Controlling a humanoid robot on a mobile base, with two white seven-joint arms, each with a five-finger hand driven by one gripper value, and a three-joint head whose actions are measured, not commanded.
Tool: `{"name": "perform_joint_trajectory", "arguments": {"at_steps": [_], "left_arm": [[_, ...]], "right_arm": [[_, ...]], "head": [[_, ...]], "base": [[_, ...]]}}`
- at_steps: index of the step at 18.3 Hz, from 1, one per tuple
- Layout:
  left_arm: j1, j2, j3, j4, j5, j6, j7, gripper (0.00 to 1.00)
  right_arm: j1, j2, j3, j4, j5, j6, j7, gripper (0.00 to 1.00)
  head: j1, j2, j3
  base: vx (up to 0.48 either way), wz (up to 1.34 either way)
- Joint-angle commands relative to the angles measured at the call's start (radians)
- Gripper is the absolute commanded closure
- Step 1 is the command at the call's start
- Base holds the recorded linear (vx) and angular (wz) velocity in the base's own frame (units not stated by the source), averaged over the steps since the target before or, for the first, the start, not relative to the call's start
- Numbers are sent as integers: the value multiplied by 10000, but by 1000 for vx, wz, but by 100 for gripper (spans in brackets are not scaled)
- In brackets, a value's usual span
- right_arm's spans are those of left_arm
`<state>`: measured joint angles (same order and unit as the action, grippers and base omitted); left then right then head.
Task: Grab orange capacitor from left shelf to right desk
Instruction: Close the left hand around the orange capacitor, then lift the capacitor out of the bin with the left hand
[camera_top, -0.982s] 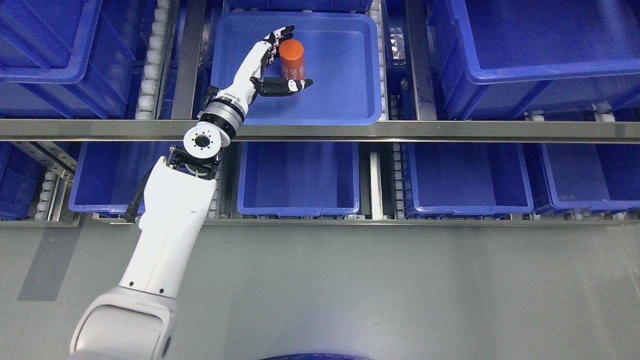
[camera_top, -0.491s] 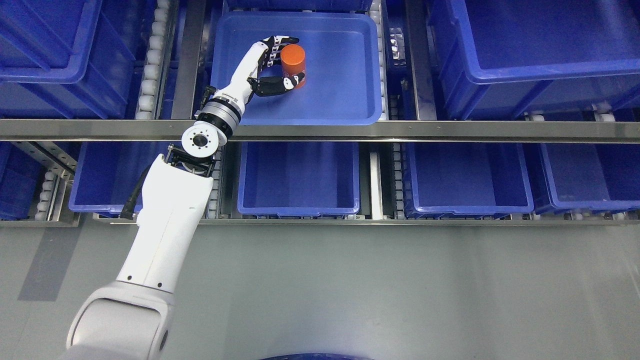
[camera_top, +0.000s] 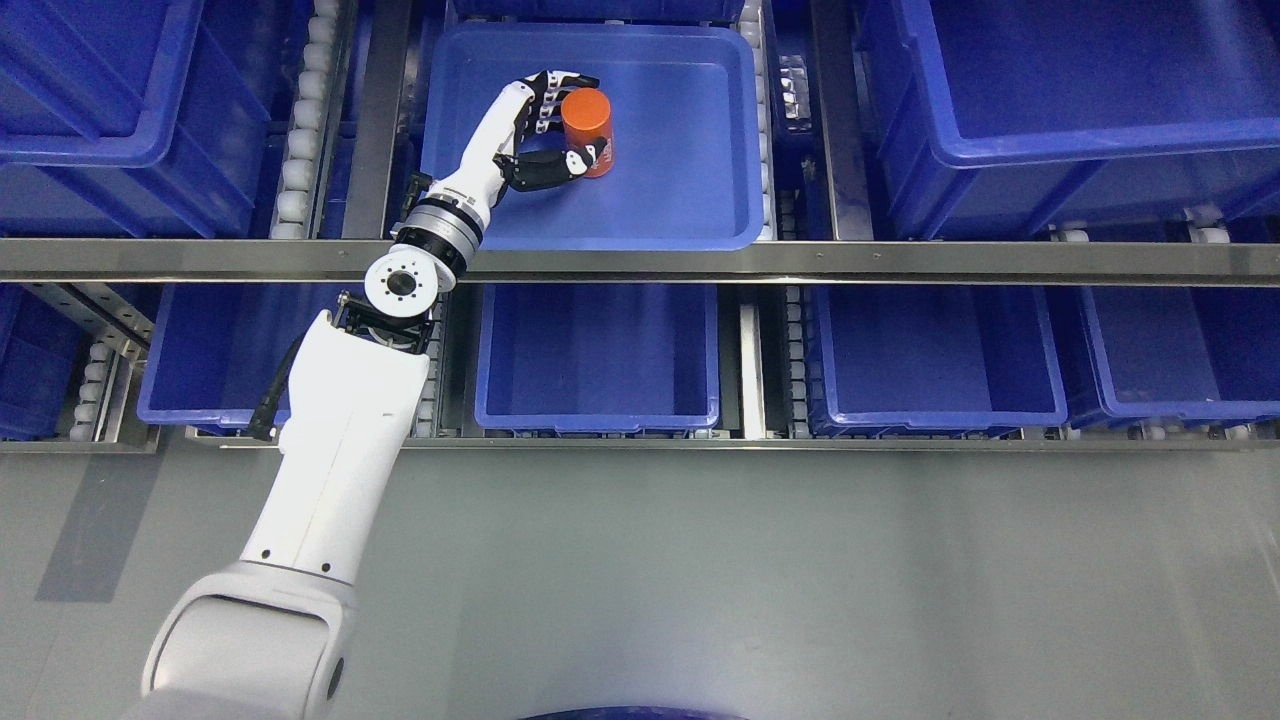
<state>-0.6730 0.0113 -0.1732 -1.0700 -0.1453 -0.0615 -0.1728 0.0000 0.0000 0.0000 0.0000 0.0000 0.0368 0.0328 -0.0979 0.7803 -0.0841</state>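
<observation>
An orange cylindrical capacitor (camera_top: 587, 120) stands upright in a shallow blue tray (camera_top: 690, 170) on the upper shelf level, near the tray's middle. My left hand (camera_top: 560, 130) reaches into the tray from the lower left. Its fingers curl over the capacitor's top left and the thumb presses across its lower front, so the hand is shut on the capacitor. The capacitor's lower left side is hidden behind the thumb. My right arm is out of view.
A steel shelf rail (camera_top: 800, 262) crosses the picture just below the tray. Deep blue bins (camera_top: 598, 355) sit on the lower level and larger blue bins (camera_top: 1050, 100) at both upper sides. Roller tracks (camera_top: 300, 130) run beside the tray. Grey floor (camera_top: 750, 580) lies in front.
My left hand has closed: thumb and fingers, spread around the capacitor one second ago, now grip it. The capacitor is still upright within the grasp.
</observation>
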Motion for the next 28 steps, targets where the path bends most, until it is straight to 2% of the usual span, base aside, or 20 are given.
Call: {"name": "perform_joint_trajectory", "arguments": {"at_steps": [1,6,8,11,15,17,19,28], "left_arm": [[11,61,566,223,11,-396,-36,100],[-50,61,873,24,41,-811,-128,100],[-142,61,1086,-480,57,-811,-128,100],[-66,61,1515,-1889,210,-811,-174,100],[561,61,2681,-3762,333,-948,-1093,100],[1143,61,3080,-4316,577,-1941,-1110,100],[1940,61,3510,-4593,731,-3366,-1079,99],[4533,61,3266,-5376,1882,-6853,-1048,99]], "right_arm": [[138,-175,-107,-337,0,0,-6,0],[138,-175,-107,-337,0,0,-6,0],[138,-175,-107,-337,0,0,-6,0],[138,-175,-107,-337,0,0,-6,0],[138,-175,-107,-337,0,0,-6,0],[138,-175,-107,-337,0,0,-6,0],[138,-175,-107,-337,0,0,-6,0],[138,-175,-107,-337,0,0,-6,0]], "head": [[0,0,0],[0,0,0],[0,0,0],[0,0,0],[0,0,0],[0,0,0],[0,0,0],[0,0,0]], "base": [[0,0],[0,0],[0,0],[0,0],[0,0],[0,0],[0,0],[-3,-1]]}}
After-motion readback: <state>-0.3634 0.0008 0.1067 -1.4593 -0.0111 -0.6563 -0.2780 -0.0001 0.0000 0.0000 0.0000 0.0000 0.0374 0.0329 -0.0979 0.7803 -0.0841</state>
